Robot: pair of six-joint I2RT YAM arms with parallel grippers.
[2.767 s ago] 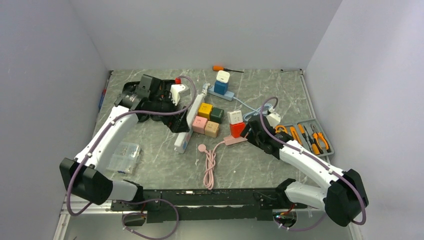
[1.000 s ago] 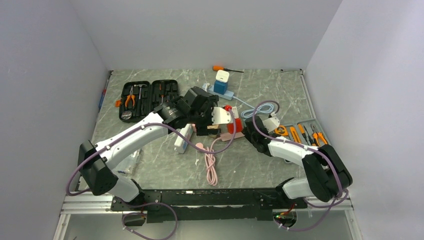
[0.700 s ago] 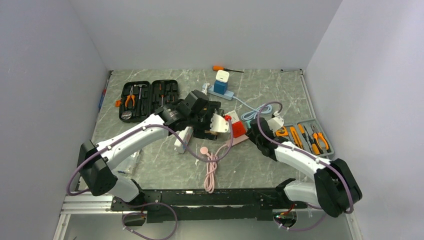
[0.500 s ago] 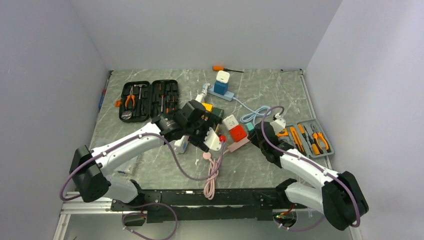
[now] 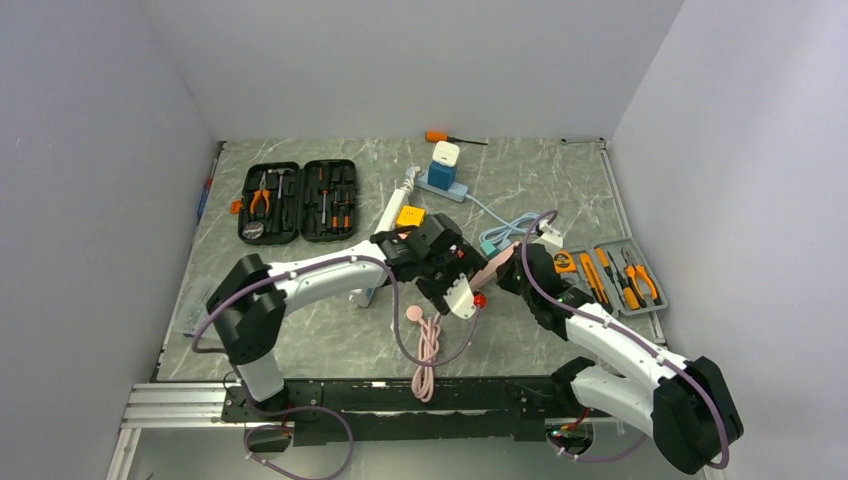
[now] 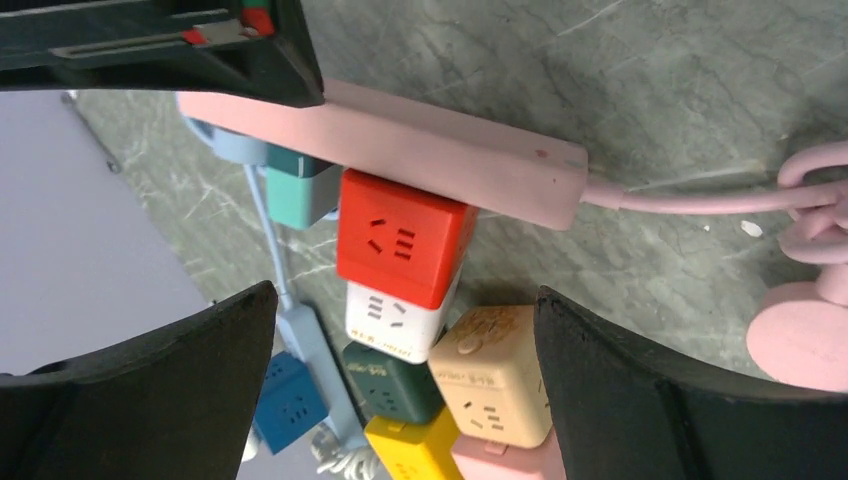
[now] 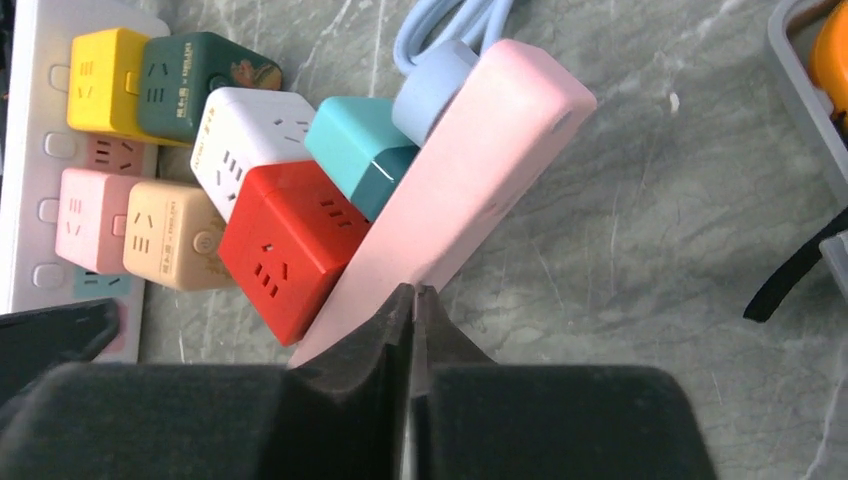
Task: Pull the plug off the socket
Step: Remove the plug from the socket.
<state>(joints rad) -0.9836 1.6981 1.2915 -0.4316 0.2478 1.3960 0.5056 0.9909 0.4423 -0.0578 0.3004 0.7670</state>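
Observation:
A red cube plug [image 7: 285,245] and a teal plug [image 7: 355,150] sit in the side of the pink socket strip [image 7: 470,190], which lies slantwise on the table. My right gripper [image 7: 412,300] is shut with nothing between its fingers, and its tips rest against the strip's long side. My left gripper [image 6: 405,295] hangs wide open over the red plug [image 6: 400,240] and the white cube [image 6: 395,320] beside it, touching neither. In the top view the left gripper [image 5: 455,285] hides the red plug, and only part of the pink strip [image 5: 497,260] shows.
Beige [image 6: 495,385], dark green [image 6: 385,380] and yellow [image 6: 410,445] cubes crowd next to the red plug on a long white strip [image 5: 395,205]. A coiled pink cable [image 5: 425,335] lies near. There are a black tool case [image 5: 298,187] at back left and a grey tool tray [image 5: 610,272] at right.
My right gripper's jaws have closed. The left arm has swung nearer and to the right, over the red plug. The pink strip has turned and shifted right.

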